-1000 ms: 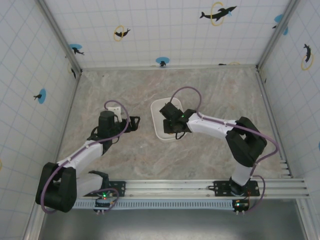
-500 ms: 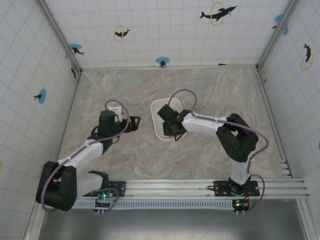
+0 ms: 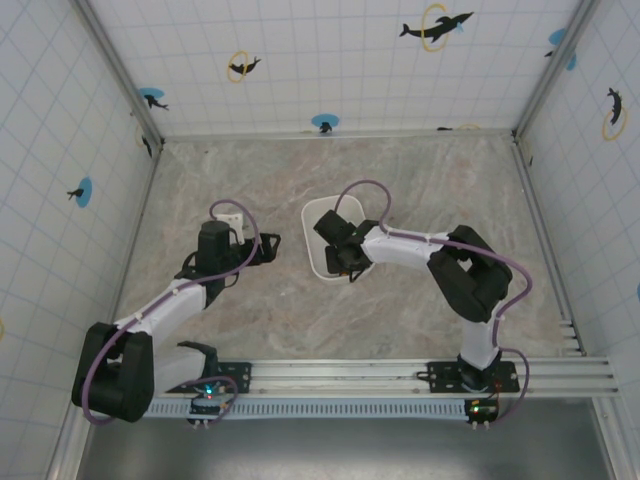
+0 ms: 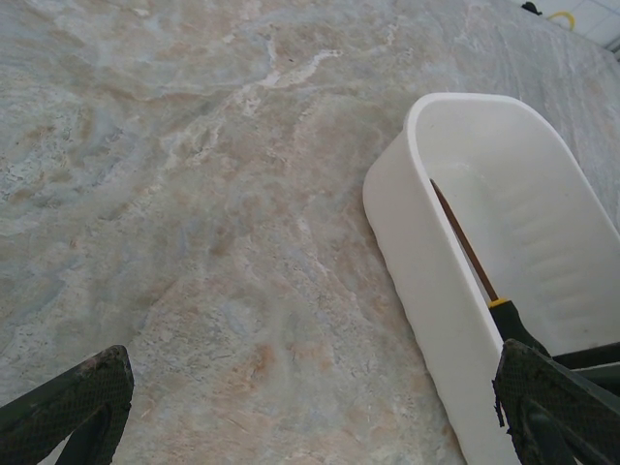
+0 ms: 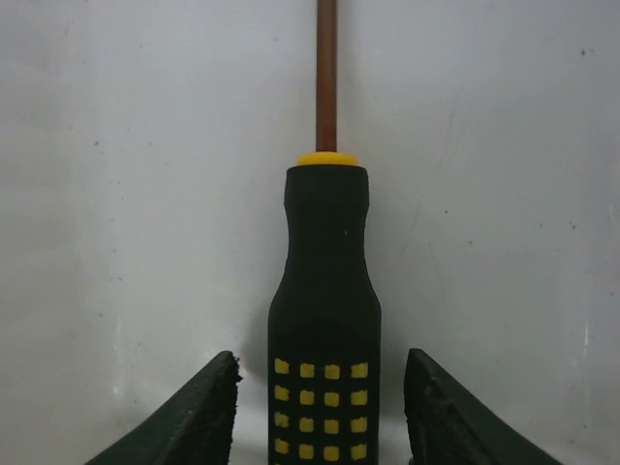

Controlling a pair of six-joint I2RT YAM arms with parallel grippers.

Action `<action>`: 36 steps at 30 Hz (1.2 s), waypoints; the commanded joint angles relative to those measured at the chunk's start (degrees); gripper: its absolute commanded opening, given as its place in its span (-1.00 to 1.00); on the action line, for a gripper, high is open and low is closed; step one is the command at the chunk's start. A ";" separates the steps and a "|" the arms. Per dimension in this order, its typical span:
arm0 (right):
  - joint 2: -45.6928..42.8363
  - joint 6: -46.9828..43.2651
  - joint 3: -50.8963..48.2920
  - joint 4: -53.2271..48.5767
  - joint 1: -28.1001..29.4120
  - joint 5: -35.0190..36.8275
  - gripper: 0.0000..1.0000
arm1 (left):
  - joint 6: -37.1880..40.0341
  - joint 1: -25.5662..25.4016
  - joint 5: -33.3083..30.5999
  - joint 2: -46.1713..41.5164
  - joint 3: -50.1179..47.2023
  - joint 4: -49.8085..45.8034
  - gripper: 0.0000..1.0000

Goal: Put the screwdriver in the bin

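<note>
The screwdriver [image 5: 325,271], black handle with yellow squares and a thin shaft, lies inside the white bin [image 5: 145,194]. My right gripper [image 5: 325,387] is open around the handle, with a gap on each side of it. In the top view the right gripper [image 3: 340,258] reaches into the near end of the bin [image 3: 316,215]. The left wrist view shows the shaft [image 4: 463,242] running along the bin's near wall [image 4: 426,271]. My left gripper [image 4: 310,387] is open over bare table, left of the bin, holding nothing. From above, the left gripper [image 3: 268,243] sits a short way from the bin.
The marble-patterned table [image 3: 400,180] is ringed by tiled walls [image 3: 330,60] on three sides. An aluminium rail [image 3: 400,375] carrying both arm bases runs along the near edge. Purple cables loop over both arms.
My right arm's elbow has swung left and folded closer to the bin, and the right gripper has moved slightly down in the bin's near end. The left arm has stayed still.
</note>
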 commanded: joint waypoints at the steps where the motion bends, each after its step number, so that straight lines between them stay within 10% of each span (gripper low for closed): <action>1: 0.48 -0.03 2.74 -1.30 -0.03 0.53 0.07 | 1.21 -0.48 -0.79 -0.58 1.85 -1.39 0.95; 22: -20.21 -19.22 5.18 -9.99 -7.15 -2.69 0.70 | 10.83 -0.38 -14.62 -2.01 15.35 -5.04 0.95; 36: -51.16 -30.41 -28.40 30.91 -37.11 -0.33 0.79 | 32.49 0.57 -32.23 -3.81 5.67 18.11 0.95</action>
